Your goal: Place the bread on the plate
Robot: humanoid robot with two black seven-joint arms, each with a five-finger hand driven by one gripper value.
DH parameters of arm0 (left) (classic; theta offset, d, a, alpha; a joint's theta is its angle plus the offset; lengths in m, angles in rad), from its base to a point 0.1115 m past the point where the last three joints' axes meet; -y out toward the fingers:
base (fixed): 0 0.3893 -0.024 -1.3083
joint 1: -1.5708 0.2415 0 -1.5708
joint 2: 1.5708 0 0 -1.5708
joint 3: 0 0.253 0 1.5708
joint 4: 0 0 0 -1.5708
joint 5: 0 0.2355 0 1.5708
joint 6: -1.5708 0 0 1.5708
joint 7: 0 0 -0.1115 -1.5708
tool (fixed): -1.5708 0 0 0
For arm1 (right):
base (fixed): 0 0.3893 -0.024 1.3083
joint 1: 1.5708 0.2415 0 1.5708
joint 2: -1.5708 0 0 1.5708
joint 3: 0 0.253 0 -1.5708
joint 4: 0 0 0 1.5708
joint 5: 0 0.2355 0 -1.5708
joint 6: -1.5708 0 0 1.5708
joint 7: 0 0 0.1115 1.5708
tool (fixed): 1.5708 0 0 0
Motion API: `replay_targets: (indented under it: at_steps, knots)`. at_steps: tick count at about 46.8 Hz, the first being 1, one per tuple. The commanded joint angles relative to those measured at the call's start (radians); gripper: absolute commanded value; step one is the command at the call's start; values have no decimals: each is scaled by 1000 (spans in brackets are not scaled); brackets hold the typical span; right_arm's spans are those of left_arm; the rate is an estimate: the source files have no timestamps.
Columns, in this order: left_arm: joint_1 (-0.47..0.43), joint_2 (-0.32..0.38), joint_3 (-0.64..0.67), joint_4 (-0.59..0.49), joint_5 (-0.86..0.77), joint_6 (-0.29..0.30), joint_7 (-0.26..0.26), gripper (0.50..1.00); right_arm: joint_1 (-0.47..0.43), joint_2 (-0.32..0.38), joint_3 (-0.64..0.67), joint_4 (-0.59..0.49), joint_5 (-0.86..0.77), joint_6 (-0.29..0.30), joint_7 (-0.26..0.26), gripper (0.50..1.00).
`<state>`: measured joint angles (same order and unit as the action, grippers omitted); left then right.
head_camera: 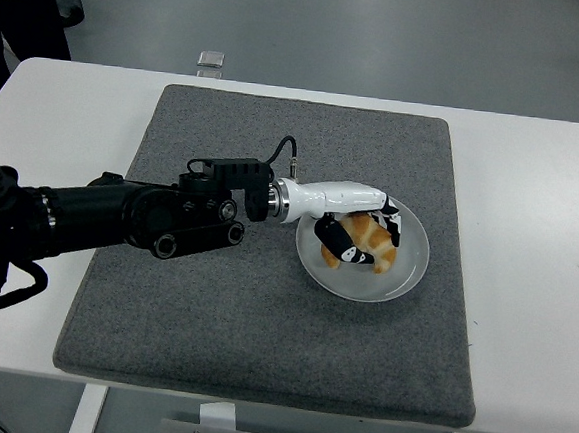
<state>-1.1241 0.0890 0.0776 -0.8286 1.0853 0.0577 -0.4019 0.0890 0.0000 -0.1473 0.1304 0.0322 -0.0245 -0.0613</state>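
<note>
A golden-brown piece of bread (365,241) sits low over the white plate (405,276) on the grey mat, right of centre. My left hand (356,234), white with black finger pads, is wrapped around the bread, with fingers curled over its top and near side. The bread looks to be touching the plate's inner surface. The black left arm reaches in from the left edge across the mat. My right arm does not show.
The grey mat (212,311) covers most of the white table (534,296). A small clear object (212,60) lies at the table's far edge. A person in dark clothes (20,5) stands at the top left corner.
</note>
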Motion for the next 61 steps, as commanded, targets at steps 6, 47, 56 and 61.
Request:
replay_targets:
  at_steps: [6, 47, 56, 61]
  knots:
    - [7, 0, -2, 0, -2, 28, 0, 546, 0, 0, 0, 0, 0, 0, 0, 932]
    - [12, 11, -10, -9, -38, 30, -3, 990, 2, 0, 0, 0, 0, 0, 0, 932]
    - [0, 14, -47, -14, -71, 25, -2, 990, 0, 0, 0, 0, 0, 0, 0, 930]
    - [-8, 20, -96, -14, -87, 13, -2, 992, 0, 0, 0, 0, 0, 0, 0, 930]
